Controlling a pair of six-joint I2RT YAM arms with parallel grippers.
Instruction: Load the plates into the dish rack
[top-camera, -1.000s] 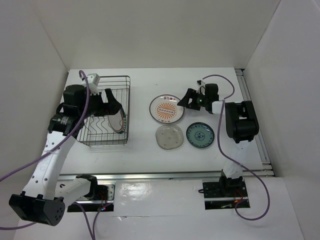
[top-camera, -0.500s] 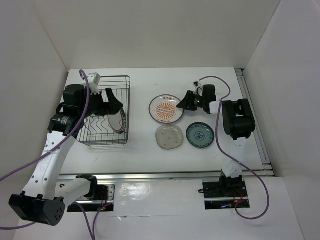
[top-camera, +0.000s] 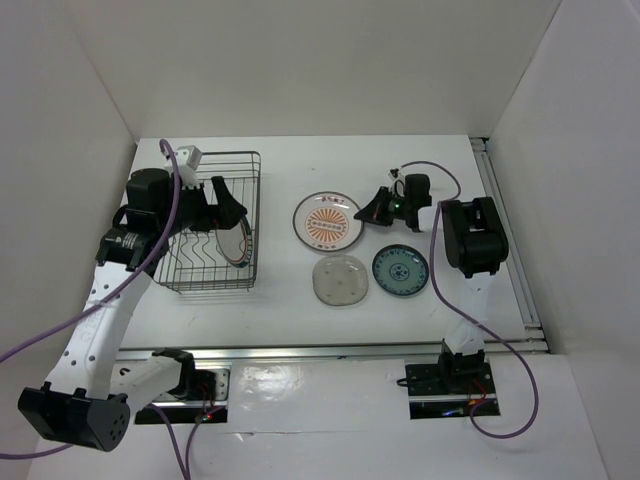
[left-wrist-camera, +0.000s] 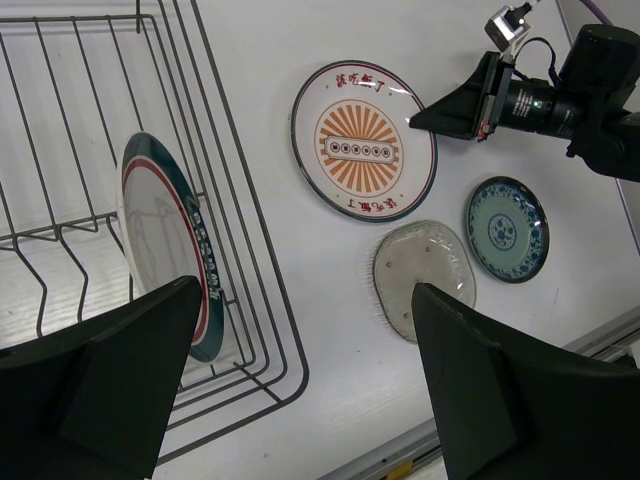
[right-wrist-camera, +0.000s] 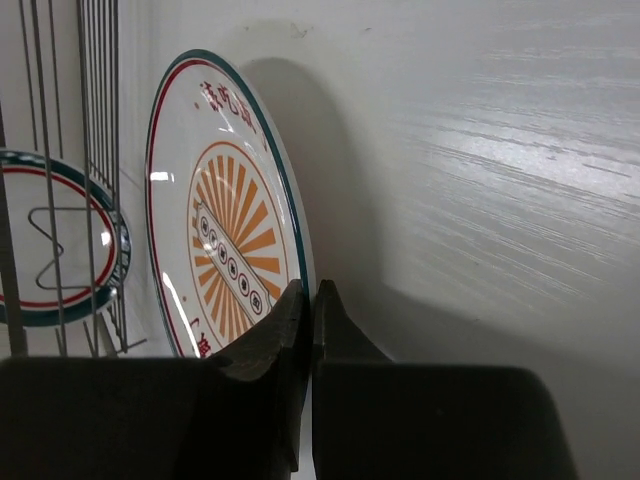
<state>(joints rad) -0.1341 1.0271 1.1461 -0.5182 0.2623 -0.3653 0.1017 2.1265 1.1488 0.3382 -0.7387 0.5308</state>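
White desk (top-camera: 300, 165), right end effector (right-wrist-camera: 308, 300) pinched orange sunburst plate (right-wrist-camera: 225, 250) by its rim, left end effector (left-wrist-camera: 307, 298) hung wide open over dish rack (top-camera: 200, 262)

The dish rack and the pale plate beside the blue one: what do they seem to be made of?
Dish rack: thin dark wire, probably coated metal. Pale plate: translucent and cloudy, so plastic or glass; I cannot tell which.
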